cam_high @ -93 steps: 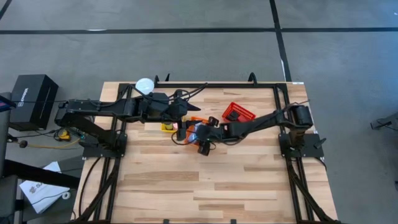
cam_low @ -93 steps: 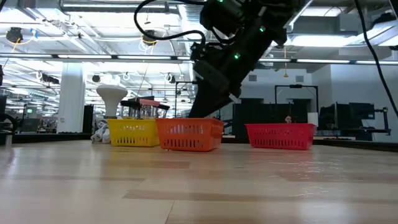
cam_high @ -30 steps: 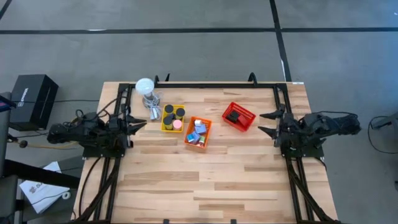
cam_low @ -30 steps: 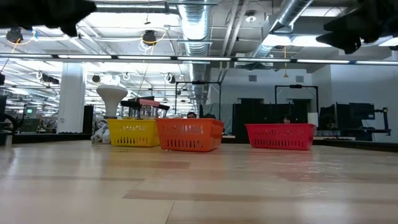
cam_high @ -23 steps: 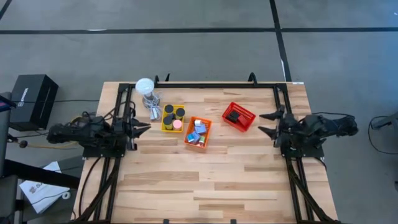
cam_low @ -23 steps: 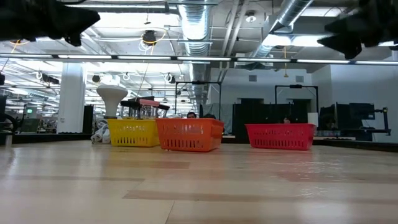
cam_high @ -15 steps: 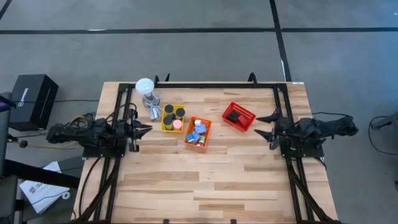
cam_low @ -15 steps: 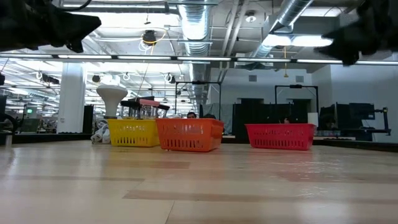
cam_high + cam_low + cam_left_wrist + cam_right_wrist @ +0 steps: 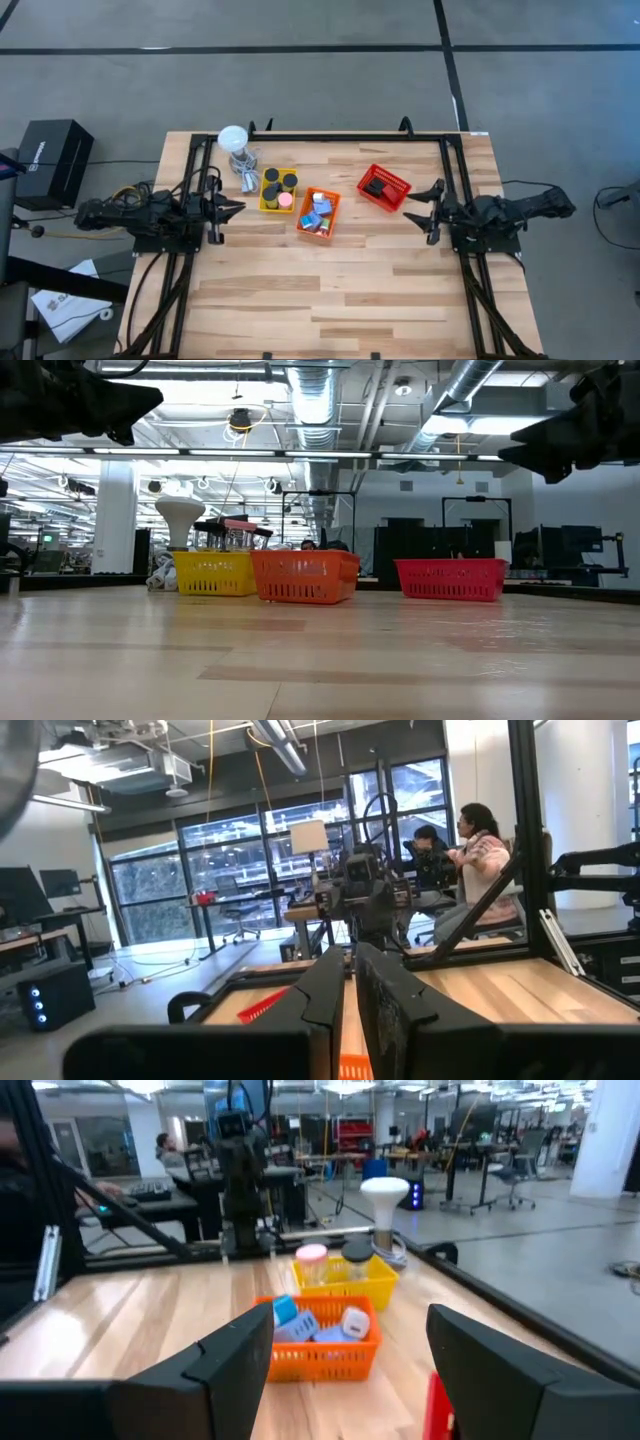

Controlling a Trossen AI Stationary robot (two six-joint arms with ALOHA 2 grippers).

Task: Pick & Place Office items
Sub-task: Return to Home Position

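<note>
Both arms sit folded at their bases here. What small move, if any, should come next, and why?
Probably shut the right hand: its fingers stand wide apart, while the left hand's lie close together. Both arms are tucked at the table's sides, and the office items I can see sit in the yellow basket, orange basket and red basket.

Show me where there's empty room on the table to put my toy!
The front half of the wooden table is bare, bordered by the left gripper and the right gripper at its sides. The back is crowded with the yellow mesh basket, orange mesh basket, red mesh basket and white round-headed stand.
</note>
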